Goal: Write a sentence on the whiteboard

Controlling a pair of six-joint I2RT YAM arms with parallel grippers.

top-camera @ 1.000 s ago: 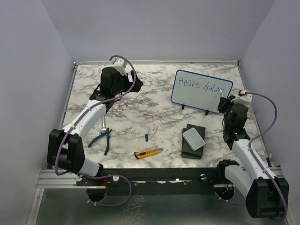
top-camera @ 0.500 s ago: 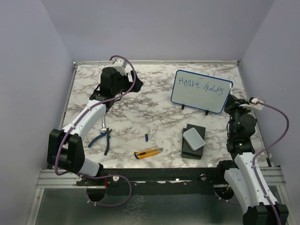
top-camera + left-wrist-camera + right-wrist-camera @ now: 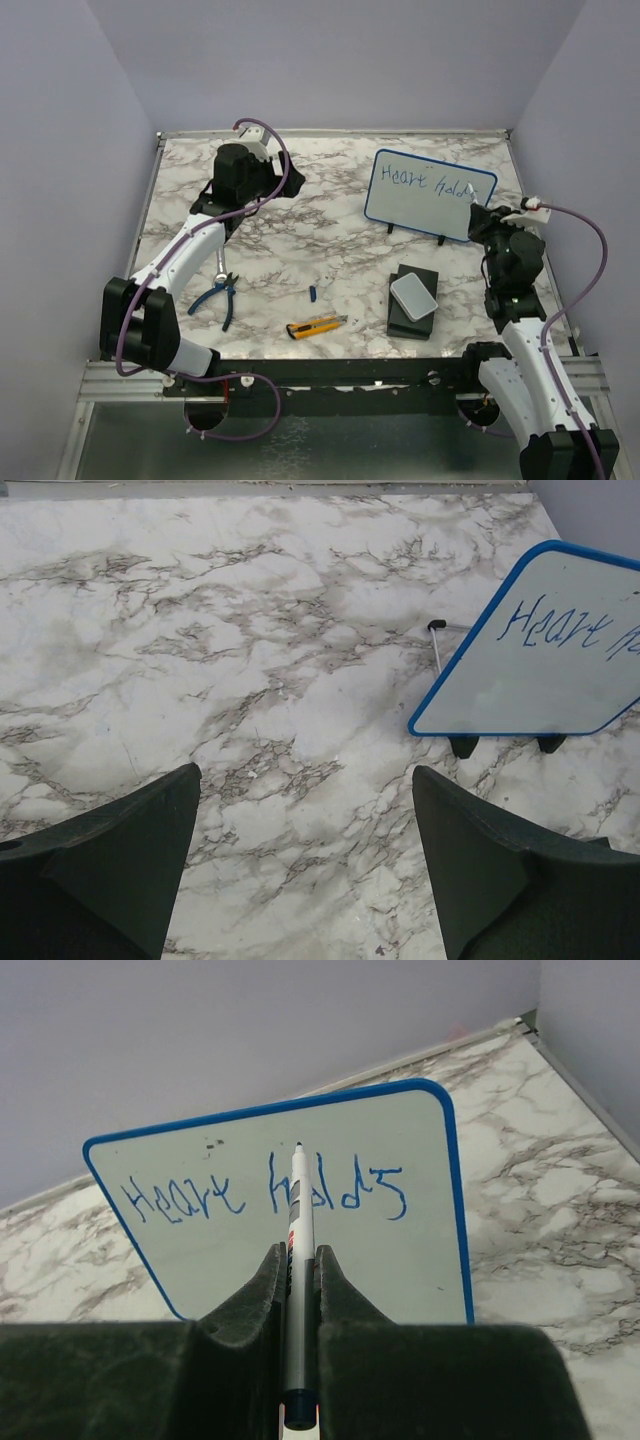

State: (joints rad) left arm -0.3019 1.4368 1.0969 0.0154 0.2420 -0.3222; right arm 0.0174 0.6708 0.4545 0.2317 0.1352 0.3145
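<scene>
**Two words on the board, more still to write**

One line of blue writing, the sentence [image 3: 225, 1200] so far, reads roughly "Heart holds" across the upper part of the whiteboard [image 3: 420, 212]. Below it the white face is bare. The whiteboard stands propped on its small black feet at the back right of the counter [image 3: 330, 250], leaning back and facing the right arm.

Right jaws are clamped narrow on a marker [image 3: 299, 1205], gripping its barrel with the tip pointing up at the board. From the wrist view the tip lines up with the start of "holds". Whether it touches the surface cannot be told, and from above the jaws sit just off the board's lower right edge.

Left jaws stand wide and hold nothing, over bare counter at the back left, well apart from the board.

Writing looks to be mid-way: two words hardly make a full sentence. Next the tip likely needs to go to free space, past the "s" or down to a second line, and press lightly enough not to tip the board back.

Nearer the front lie pliers [image 3: 222, 295], a knife [image 3: 318, 325] and a grey box [image 3: 413, 297] on a black block.
</scene>
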